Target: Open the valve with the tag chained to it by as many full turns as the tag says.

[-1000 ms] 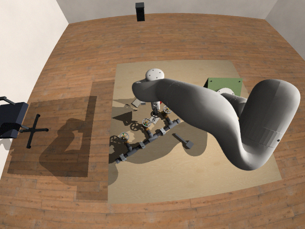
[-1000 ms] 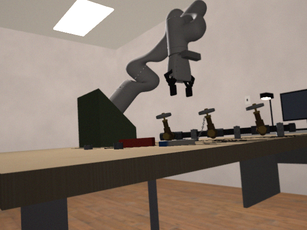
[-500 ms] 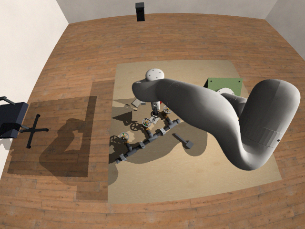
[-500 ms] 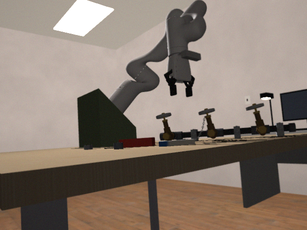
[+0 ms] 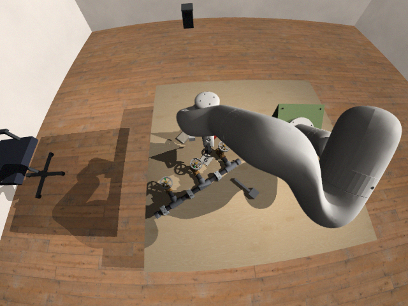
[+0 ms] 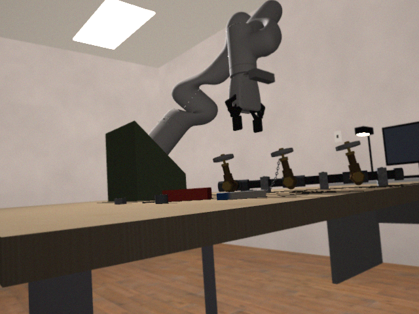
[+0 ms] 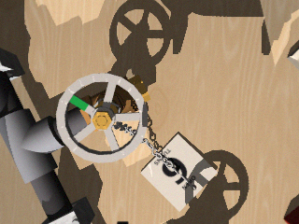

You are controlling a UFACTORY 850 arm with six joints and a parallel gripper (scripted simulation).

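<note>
Three valves stand on one grey pipe (image 5: 201,186) (image 6: 306,178). The middle valve's grey handwheel (image 5: 196,159) (image 6: 281,152) (image 7: 103,119) has a green mark on one spoke. A chain (image 7: 151,137) (image 6: 276,172) links it to a white tag (image 7: 179,170) lying flat on the table. The tag bears a dark figure that I cannot read for sure. The other two handwheels are the one nearer the arm's base (image 5: 224,146) (image 6: 223,157) and the far one (image 5: 166,182) (image 6: 347,146). My gripper (image 6: 247,123) (image 5: 207,150) is open and empty. It hangs well above the pipe, between the near valve and the tagged valve. Its fingers do not show in the wrist view.
A green block (image 5: 299,111) (image 6: 135,169) surrounds the arm's base. A red block (image 6: 186,193), a blue-and-grey flat bar (image 6: 240,195) and two small grey blocks (image 6: 161,198) lie on the table (image 5: 230,237). A grey hammer-like piece (image 5: 245,189) lies beside the pipe. A monitor (image 6: 400,143) stands beyond.
</note>
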